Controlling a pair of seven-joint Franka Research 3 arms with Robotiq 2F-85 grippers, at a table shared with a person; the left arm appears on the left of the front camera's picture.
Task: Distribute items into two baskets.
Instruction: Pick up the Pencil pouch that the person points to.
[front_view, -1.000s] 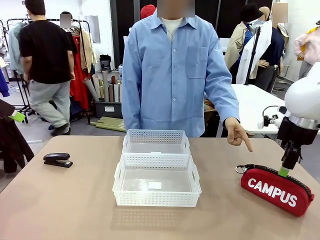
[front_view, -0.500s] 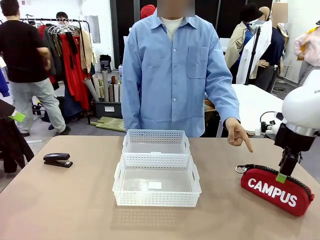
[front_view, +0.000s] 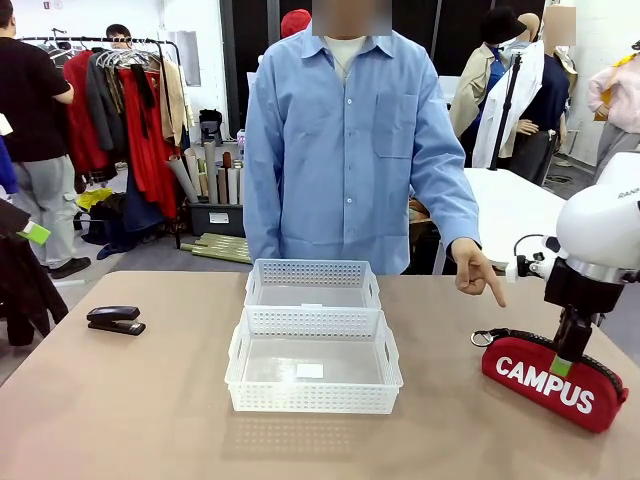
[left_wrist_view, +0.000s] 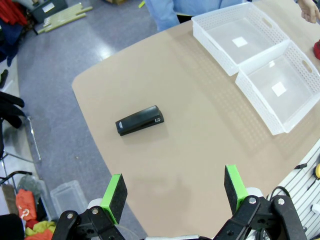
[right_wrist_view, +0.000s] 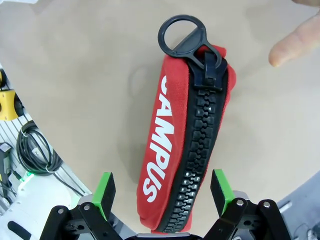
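The red "CAMPUS" pouch (front_view: 553, 380) lies at the table's right. My right gripper (front_view: 562, 365) hangs just over it, open. In the right wrist view its green pads (right_wrist_view: 104, 192) stand on either side of the pouch (right_wrist_view: 185, 145), whose black zip and ring pull point away. The black stapler (front_view: 115, 320) rests at the table's left. My left gripper (left_wrist_view: 175, 192) is open, high up to the left of the stapler (left_wrist_view: 140, 120). Two white baskets stand end to end mid-table: the smaller (front_view: 312, 272) farther off, the larger (front_view: 312, 397) nearer; both look empty.
A person in a blue shirt stands at the far side. One hand (front_view: 478, 272) points down at the pouch, and its fingertip (right_wrist_view: 295, 42) shows near the zip pull. The table's left edge (left_wrist_view: 87, 125) runs close to the stapler.
My right gripper has come down and slightly left, toward the pouch. The left arm, both items and both baskets have stayed put.
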